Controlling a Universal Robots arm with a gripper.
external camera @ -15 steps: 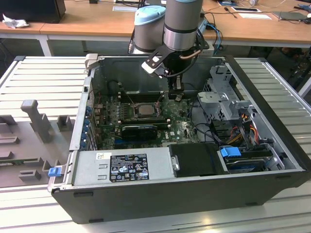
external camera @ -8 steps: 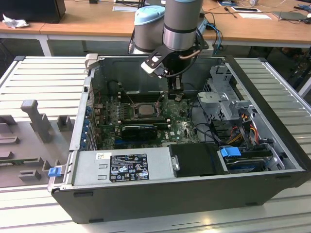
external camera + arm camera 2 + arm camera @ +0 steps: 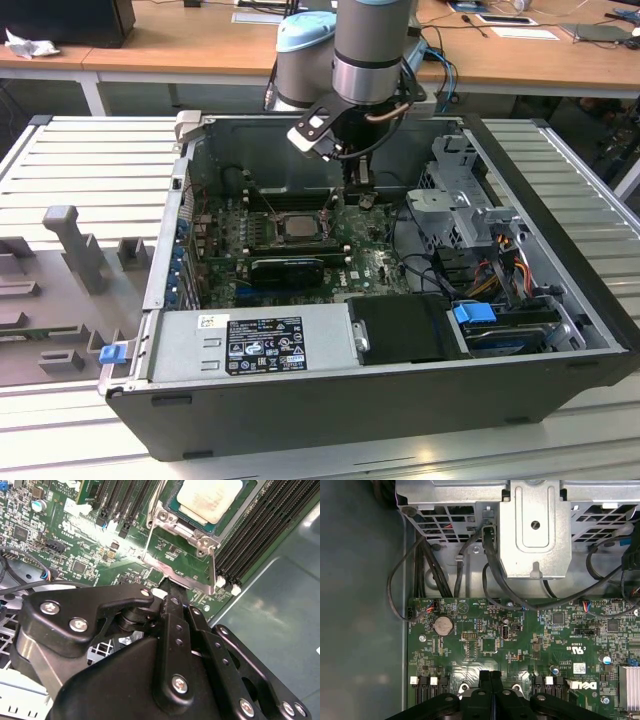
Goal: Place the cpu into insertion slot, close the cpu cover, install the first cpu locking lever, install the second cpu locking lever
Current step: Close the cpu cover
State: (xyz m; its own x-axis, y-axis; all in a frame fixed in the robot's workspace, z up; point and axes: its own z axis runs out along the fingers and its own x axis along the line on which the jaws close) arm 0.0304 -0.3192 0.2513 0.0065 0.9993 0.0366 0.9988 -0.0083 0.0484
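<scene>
The cpu (image 3: 210, 497) lies seated just beyond the closed tool (image 3: 170, 587).

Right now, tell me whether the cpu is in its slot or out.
In. The cpu lies flat and level, pale top up, ringed by the metal frame on the board.

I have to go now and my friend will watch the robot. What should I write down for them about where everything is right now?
The gripper is shut with nothing seen between its fingers. Its tips are low over the motherboard, by the socket's edge.
The cpu lies flat in the insertion slot.
The cpu cover stands open at the socket's edge.
The locking levers are thin rods along the socket's sides; neither is latched.
Done: chip placed.
Left: close the cover, then both levers.
</scene>
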